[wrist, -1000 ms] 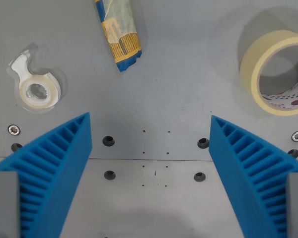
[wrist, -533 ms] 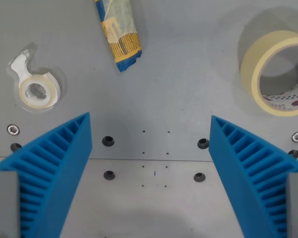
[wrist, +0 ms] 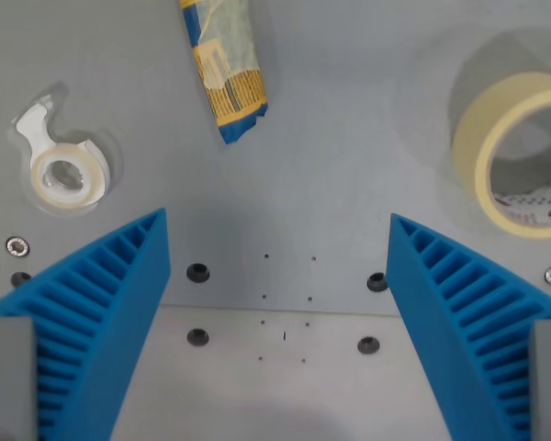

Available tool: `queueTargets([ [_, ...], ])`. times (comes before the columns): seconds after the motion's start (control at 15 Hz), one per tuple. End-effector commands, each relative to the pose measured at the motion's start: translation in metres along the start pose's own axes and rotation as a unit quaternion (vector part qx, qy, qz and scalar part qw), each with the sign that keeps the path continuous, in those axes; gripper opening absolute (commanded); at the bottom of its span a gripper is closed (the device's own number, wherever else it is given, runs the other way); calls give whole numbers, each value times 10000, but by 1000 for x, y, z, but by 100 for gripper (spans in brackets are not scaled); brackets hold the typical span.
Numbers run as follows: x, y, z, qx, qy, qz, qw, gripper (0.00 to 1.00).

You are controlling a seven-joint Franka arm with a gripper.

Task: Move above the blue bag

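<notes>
The blue bag (wrist: 223, 64) is a long blue, yellow and pale packet lying on the grey table at the top centre of the wrist view, its upper end cut off by the frame. My gripper (wrist: 277, 241) is open and empty, its two blue ribbed fingers (wrist: 101, 312) spread wide at the lower left and lower right. The bag lies above the gap between the fingers in the view, slightly to the wrist view's left of centre, apart from both.
A small clear tape dispenser with a white roll (wrist: 62, 172) lies at the wrist view's left. A large roll of cream masking tape (wrist: 516, 152) stands at the right edge. Bolt holes (wrist: 197, 272) and a plate seam cross the grey table (wrist: 349, 138).
The whole scene has shifted slightly down in the view, so the camera has moved a little. The things themselves have not moved. The fingers stay open.
</notes>
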State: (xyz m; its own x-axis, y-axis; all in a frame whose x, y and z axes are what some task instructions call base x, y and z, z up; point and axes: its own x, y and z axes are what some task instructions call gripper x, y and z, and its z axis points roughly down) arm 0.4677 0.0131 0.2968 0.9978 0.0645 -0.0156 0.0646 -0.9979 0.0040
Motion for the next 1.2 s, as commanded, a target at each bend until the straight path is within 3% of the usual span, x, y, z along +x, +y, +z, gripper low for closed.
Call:
queueTargets([
  [0.07, 3, -4, 10, 113, 271, -515, 9982, 100],
  [1.2, 28, -27, 88, 302, 480, -1490, 9872, 100],
])
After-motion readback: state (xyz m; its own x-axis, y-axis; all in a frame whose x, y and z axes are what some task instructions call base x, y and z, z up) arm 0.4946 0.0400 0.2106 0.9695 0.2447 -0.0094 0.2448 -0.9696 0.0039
